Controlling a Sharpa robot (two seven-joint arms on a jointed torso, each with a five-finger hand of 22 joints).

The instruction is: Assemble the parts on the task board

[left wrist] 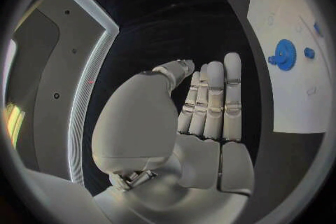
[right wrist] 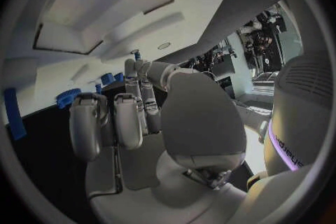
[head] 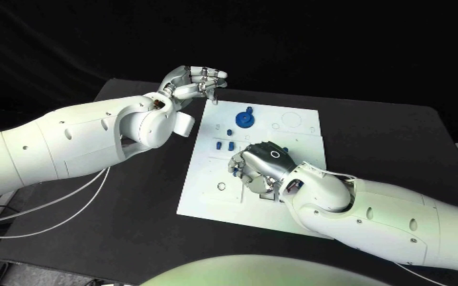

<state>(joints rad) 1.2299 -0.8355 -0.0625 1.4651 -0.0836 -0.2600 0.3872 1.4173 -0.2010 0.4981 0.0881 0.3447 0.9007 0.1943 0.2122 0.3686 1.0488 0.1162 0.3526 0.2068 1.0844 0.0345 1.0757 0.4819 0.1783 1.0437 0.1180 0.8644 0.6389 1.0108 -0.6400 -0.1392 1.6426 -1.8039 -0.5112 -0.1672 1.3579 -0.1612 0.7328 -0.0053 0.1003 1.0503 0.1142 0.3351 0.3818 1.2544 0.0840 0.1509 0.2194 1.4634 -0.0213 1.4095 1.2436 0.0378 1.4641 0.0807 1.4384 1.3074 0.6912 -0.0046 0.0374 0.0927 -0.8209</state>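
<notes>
White task board point(head: 296, 160) lies mid-frame on the black table point(head: 401, 134) as two robot hands work over it.

Left hand point(head: 196, 82), at upper centre of the head view just past the board's far left corner, has its fingers part open with nothing between them; the left wrist view shows the fingers point(left wrist: 213, 101) side by side and straight. Right hand point(head: 259, 163) hovers above the board's centre, fingers curled; what it holds, if anything, is hidden. A blue gear point(head: 247, 118) sits on the board's upper part, with small blue parts point(head: 224, 145) just left of the right hand.
</notes>
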